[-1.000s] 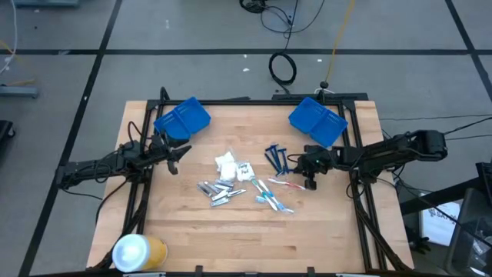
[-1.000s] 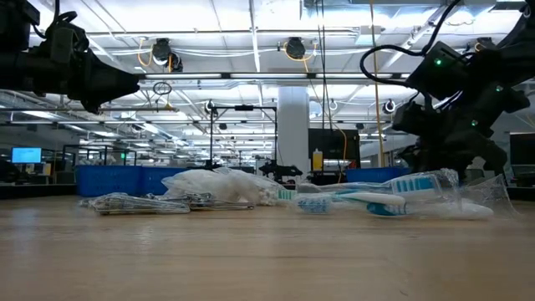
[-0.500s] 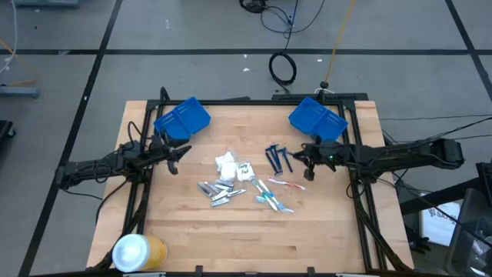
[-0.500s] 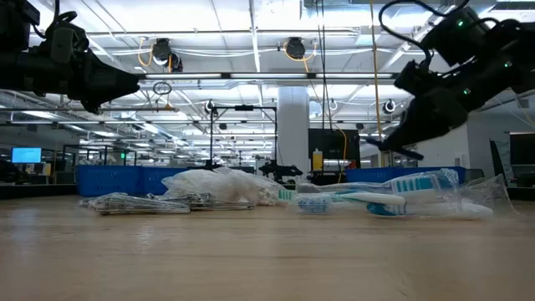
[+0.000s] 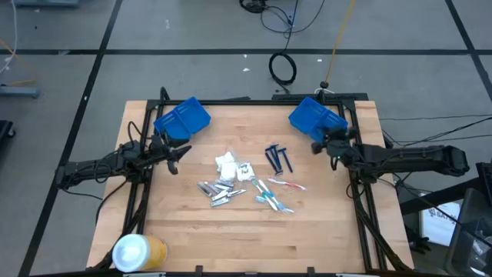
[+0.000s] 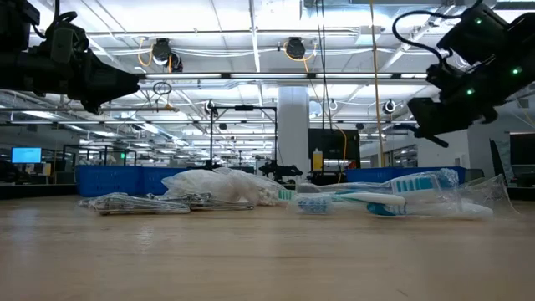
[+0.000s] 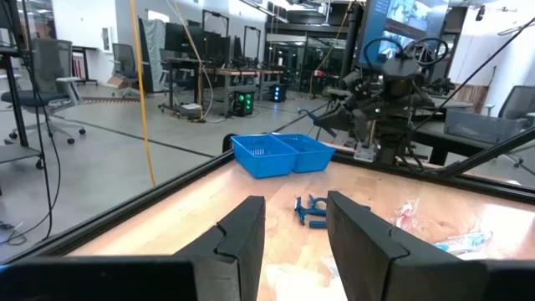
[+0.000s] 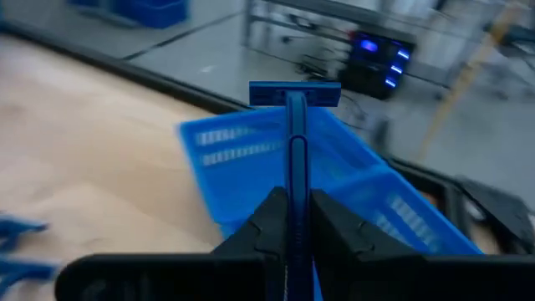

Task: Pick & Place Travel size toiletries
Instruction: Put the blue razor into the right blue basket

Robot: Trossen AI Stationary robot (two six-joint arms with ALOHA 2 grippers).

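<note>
Carrying: we have a dark blue razor [image 8: 291, 142] pinched between the narrow fingers of the right end effector [image 5: 326, 143], head forward.
Change: a second ago this end effector sat low by the razors [image 5: 278, 158] on the bench [image 5: 192, 231]; it has since lifted and swung far and right.
Meaning: we judge the pick done and the drop next.
Near pile: toothbrushes [image 5: 273, 194], silver nail clippers and white packets [image 5: 227, 163] lie mid-bench, unsorted.
Left end effector [image 5: 175, 156]: it waits at the left edge, fingers [image 7: 242, 234] partly apart, holding nothing.
Far right: the right blue bin [image 5: 317, 119] sits tilted at the corner rail, just beyond our razor.
Room: bare bench lies between pile and bin, so the path looks open.
</note>
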